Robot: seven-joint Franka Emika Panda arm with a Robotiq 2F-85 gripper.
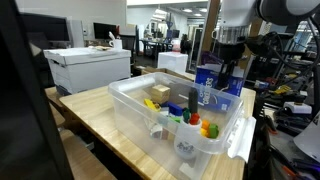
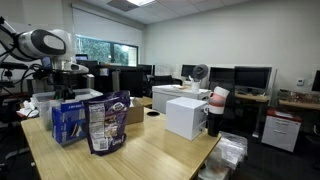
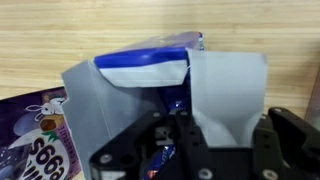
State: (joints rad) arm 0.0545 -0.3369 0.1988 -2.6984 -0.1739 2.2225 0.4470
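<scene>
**Student:** What stands at the centre of the figure?

**Tutor:** The claw (image 3: 165, 68), seen from the wrist and clenched on the top edge of a blue box (image 3: 150, 62). The box's blue-and-white rim lies between the two grey side flaps, with one flap on each side of it.

**Student:** Where is the box itself?

**Tutor:** It stands upright on the wooden worktop (image 2: 150, 155), directly beneath the arm. In both exterior views the claw meets it from above. Its base appears to rest on the wood, though the contact is too small to confirm.

**Student:** What lies next to it?

**Tutor:** A purple packet (image 3: 35, 140) with white lettering fills the lower left corner of the wrist view, just beside the box. In an exterior view the same packet (image 2: 107, 125) stands upright at the box's side. Whether the two touch cannot be told.

**Student:** And farther off?

**Tutor:** In an exterior view a clear plastic bin (image 1: 135, 115) sits on the same worktop, nearer the camera than the box. It holds small coloured toys, among them a yellow block (image 1: 158, 93). In an exterior view a white box (image 2: 185, 118) stands beyond the two packages, well apart from them. A desk fan (image 2: 200, 72) is visible behind the box, and rows of monitors line the room's far wall.
</scene>
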